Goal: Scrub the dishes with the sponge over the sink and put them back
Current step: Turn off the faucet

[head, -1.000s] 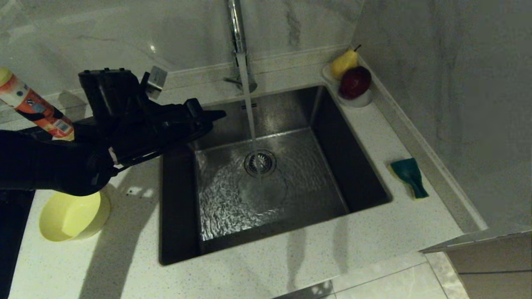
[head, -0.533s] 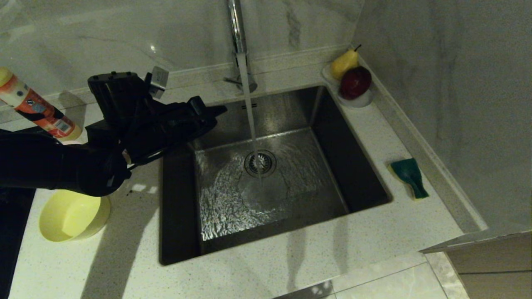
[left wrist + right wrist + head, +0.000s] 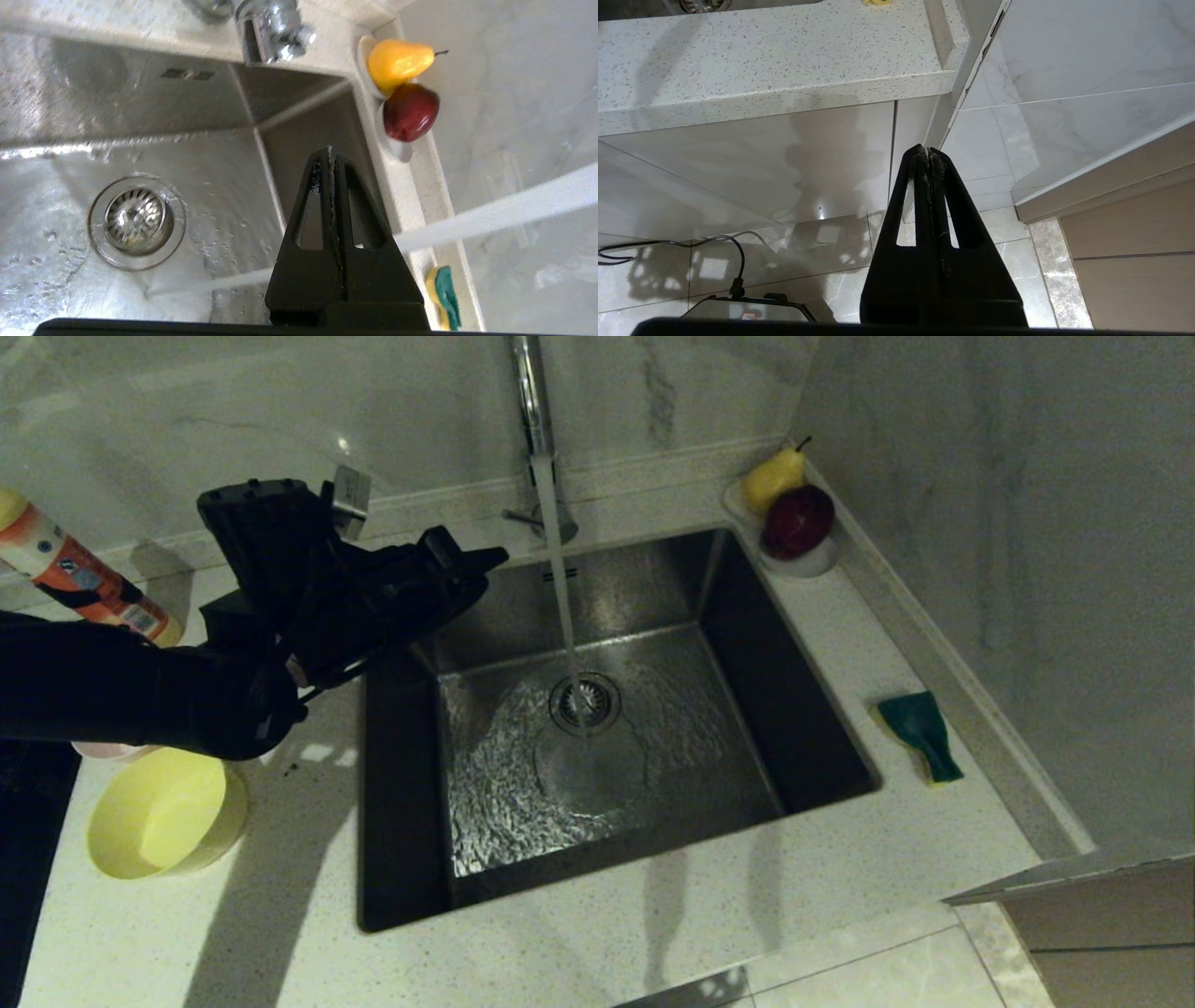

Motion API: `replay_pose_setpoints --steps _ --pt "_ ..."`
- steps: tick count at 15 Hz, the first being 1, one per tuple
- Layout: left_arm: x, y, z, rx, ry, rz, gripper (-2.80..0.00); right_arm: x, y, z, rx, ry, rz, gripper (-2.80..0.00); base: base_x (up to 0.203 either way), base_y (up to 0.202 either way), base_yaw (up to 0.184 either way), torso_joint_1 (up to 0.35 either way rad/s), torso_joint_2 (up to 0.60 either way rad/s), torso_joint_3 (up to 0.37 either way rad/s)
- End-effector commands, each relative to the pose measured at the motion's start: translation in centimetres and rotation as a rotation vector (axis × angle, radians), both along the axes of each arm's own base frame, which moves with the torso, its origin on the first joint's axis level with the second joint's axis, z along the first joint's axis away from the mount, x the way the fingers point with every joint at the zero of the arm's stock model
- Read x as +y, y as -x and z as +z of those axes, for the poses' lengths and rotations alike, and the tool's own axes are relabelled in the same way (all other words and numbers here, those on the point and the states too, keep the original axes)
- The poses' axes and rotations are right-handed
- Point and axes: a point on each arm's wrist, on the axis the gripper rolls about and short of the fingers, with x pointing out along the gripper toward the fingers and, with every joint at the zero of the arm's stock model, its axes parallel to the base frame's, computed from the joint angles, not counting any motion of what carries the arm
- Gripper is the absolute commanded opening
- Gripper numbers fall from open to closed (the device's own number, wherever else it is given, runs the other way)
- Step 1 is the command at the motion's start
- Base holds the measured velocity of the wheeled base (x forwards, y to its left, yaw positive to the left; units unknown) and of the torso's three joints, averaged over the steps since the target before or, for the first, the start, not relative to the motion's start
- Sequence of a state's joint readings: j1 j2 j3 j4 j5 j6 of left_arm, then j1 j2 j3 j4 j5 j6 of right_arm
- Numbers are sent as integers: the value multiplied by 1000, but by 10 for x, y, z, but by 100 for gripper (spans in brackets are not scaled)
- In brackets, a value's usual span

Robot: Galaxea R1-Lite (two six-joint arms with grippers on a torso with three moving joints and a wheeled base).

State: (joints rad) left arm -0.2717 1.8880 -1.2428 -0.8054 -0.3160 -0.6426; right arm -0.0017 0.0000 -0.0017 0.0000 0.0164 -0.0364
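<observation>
The steel sink has water running from the chrome tap onto its drain. My left gripper is shut and empty, hovering over the sink's far left corner, left of the stream. The left wrist view shows its closed tips above the basin. A yellow bowl stands on the counter left of the sink. A pale pink rim peeks out under my left arm. The green-and-yellow sponge lies on the counter right of the sink. My right gripper is shut, parked beyond the counter's front edge.
An orange and white bottle stands at the back left. A small dish with a pear and a red apple sits at the sink's far right corner. A marble wall closes the right side behind the sponge.
My left arm has risen a little and shifted toward the back wall, jaws still shut. A pink bowl rim now shows beneath it. Water keeps running.
</observation>
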Motion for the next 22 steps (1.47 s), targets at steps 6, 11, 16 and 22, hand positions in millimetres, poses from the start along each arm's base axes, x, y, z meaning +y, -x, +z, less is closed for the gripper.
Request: replay_pose_setpoints --steps 6,11,16,22 --pt "-5 -21 -7 -1 10 13 -280 0 0 0 2 0 1 -280 0 0 0 0 0 0" --pt "-4 -29 8 -41 51 24 -280 0 0 0 2 0 1 -280 0 0 0 0 0 0" --pt "-5 -41 3 -32 71 28 -280 0 0 0 2 0 1 -280 0 0 0 0 0 0" --pt "2 -50 13 -68 95 42 -280 0 0 0 2 0 1 -280 0 0 0 0 0 0"
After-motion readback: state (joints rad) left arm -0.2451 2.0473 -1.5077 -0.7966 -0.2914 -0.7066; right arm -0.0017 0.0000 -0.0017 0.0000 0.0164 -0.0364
